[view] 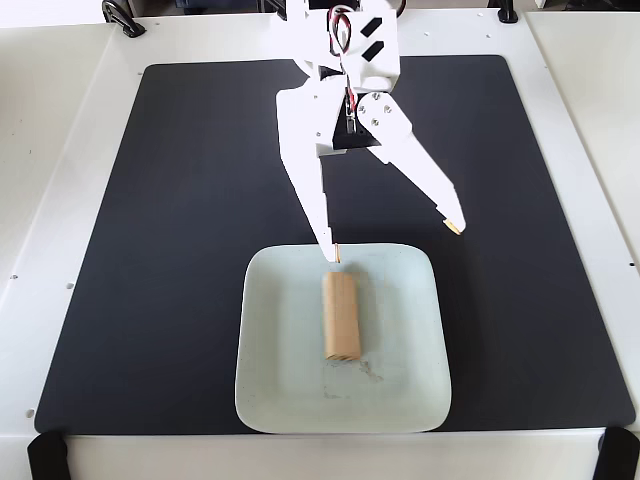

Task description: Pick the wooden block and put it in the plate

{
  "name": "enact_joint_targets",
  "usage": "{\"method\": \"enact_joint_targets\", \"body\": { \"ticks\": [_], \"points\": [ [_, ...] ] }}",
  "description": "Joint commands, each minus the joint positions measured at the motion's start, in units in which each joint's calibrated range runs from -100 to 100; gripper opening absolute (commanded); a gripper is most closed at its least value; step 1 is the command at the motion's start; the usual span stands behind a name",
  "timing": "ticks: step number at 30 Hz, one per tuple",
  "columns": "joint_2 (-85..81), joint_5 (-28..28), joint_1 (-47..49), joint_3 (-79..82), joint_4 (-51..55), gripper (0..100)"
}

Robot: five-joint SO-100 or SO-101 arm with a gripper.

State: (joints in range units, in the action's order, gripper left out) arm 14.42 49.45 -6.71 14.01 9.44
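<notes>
The wooden block (340, 316), a light-tan bar, lies lengthwise in the middle of the pale mint-green square plate (405, 390), near the front of the black mat. My white gripper (394, 242) hangs above the plate's far edge, just beyond the block. Its jaws are spread wide and hold nothing. One fingertip (333, 254) is over the plate's far rim, the other fingertip (453, 225) is over the mat to the right.
A black mat (180, 220) covers most of the white table (45, 150). Black clamps sit at the table's front corners (45, 458) and at the far edge (122, 18).
</notes>
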Motion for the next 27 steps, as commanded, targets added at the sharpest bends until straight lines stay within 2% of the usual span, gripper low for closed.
{"method": "enact_joint_targets", "body": {
  "ticks": [1,4,8,19,27],
  "points": [
    [-1.0,0.1,-0.1,-2.2,-0.4,34],
    [-1.2,0.1,-0.3,-2.1,-0.4,24],
    [-1.4,-0.3,-0.3,-2.1,-0.4,1],
    [-3.8,-0.4,-0.8,-0.1,-0.5,1],
    [-24.3,-0.4,0.4,25.3,-1.1,1]
  ]
}}
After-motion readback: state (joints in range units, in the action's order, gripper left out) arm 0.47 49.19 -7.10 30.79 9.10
